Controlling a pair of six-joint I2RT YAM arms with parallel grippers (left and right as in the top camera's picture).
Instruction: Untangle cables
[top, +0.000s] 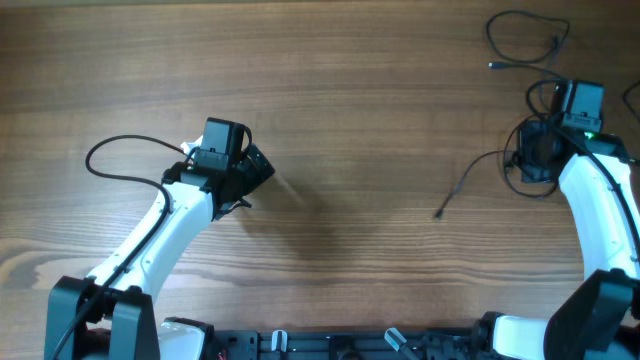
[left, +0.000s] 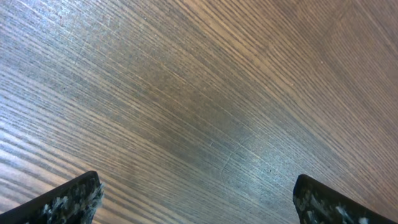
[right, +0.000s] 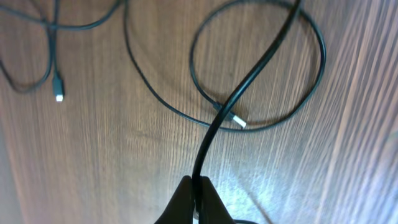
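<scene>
Your surface (top: 340, 100) is brown wood grain; your left end effector (left: 198, 200) gapes wide above it, your right end effector (right: 198, 198) pinches a cable (right: 247, 78).

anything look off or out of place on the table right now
Nothing damaged or spilled. The only untidy spot is the thin black cables, crossing in loose loops at the right side of the wooden table, where the right gripper is shut on one strand. The left gripper hangs open over bare wood.
</scene>
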